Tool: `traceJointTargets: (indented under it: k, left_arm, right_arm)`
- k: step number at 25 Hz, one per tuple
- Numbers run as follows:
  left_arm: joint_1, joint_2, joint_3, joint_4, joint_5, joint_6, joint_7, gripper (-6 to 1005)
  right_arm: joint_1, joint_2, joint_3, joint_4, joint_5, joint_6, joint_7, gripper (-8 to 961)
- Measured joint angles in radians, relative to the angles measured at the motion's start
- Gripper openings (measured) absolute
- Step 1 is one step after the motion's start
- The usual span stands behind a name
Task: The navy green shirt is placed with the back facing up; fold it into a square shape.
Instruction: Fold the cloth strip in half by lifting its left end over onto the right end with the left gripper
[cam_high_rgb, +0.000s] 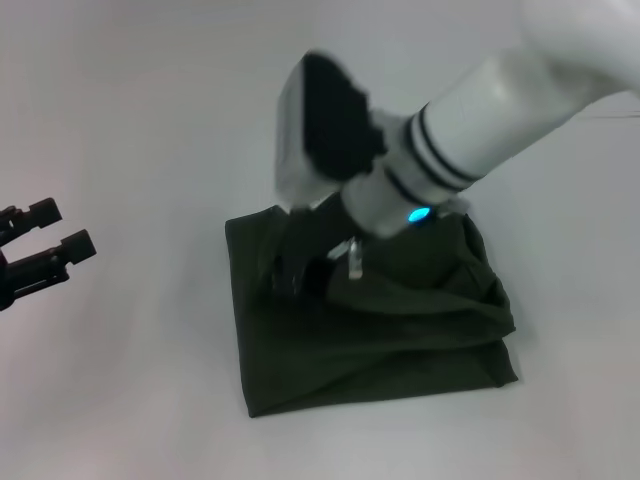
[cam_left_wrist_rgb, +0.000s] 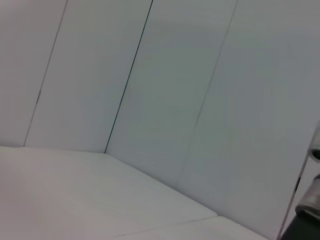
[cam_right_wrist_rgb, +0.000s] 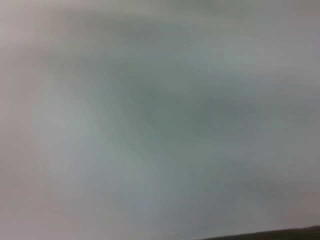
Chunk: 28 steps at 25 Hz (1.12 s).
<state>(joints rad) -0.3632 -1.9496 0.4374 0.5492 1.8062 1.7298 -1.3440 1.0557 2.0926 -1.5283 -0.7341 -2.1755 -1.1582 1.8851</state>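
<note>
The navy green shirt (cam_high_rgb: 400, 330) lies on the white table (cam_high_rgb: 130, 400) in the head view, folded into a rough square with its plain side showing and loose wrinkled folds along its right and far edges. My right gripper (cam_high_rgb: 296, 264) reaches down from the upper right and sits low over the shirt's far left part, its dark fingers merging with the dark cloth. My left gripper (cam_high_rgb: 50, 240) hangs at the far left, well clear of the shirt, with its fingers apart and empty. No lettering shows.
White table surface surrounds the shirt on all sides. The left wrist view shows white wall panels (cam_left_wrist_rgb: 165, 90) meeting the table. The right wrist view shows blurred pale surface with a thin dark strip (cam_right_wrist_rgb: 280, 234) at one edge.
</note>
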Motion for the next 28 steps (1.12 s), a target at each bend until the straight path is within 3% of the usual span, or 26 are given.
traceJointTargets:
  k: [11, 16, 28]
  left_arm:
    - [-0.023, 0.009, 0.009, 0.005, 0.002, 0.013, -0.006, 887]
    - [-0.034, 0.014, 0.011, 0.010, 0.004, 0.024, -0.011, 887]
    - [-0.051, 0.022, 0.012, 0.019, 0.009, 0.044, -0.036, 888]
  right_arm:
    - [-0.089, -0.058, 0.344, 0.005, -0.086, -0.010, 0.056, 39]
    - [-0.105, -0.060, 0.408, 0.019, -0.174, 0.096, 0.081, 48]
    - [-0.089, -0.044, 0.412, 0.090, -0.360, 0.402, 0.186, 69]
